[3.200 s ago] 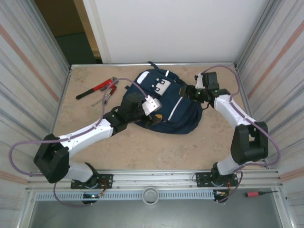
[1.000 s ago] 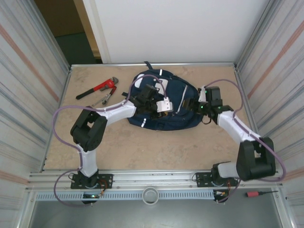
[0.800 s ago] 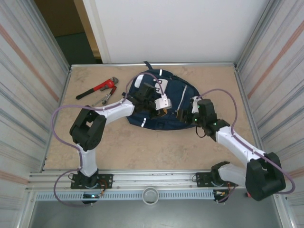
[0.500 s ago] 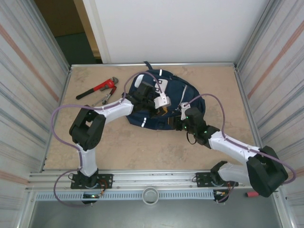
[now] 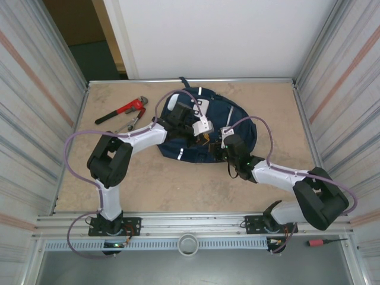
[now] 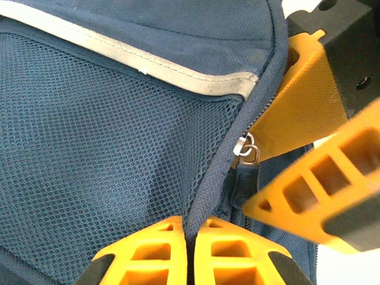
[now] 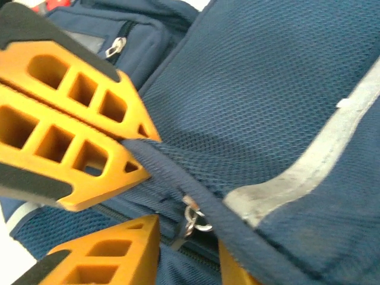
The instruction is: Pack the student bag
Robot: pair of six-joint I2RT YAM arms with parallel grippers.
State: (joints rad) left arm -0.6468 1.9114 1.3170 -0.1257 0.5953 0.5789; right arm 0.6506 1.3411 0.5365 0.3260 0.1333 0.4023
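my right arm has swung in from the far right side to the near edge of the student bag (image 5: 237, 119); the right gripper (image 7: 189, 233) stands part open astride the zip pull (image 7: 191, 221), the left gripper (image 6: 189, 228) is clamped tight on the bag's piped seam (image 6: 209, 187), and the bag lies flat toward the back of the table (image 5: 178, 184)

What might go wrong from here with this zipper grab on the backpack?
1. The right gripper straddles the small zipper pull at its very fingertips, jaws not closed; it may miss the pull or pinch the mesh instead.
2. The left gripper clamps only the thin piping of the student bag beside the zipper; that hold may slip under a tug.
3. Both grippers crowd together and may collide.
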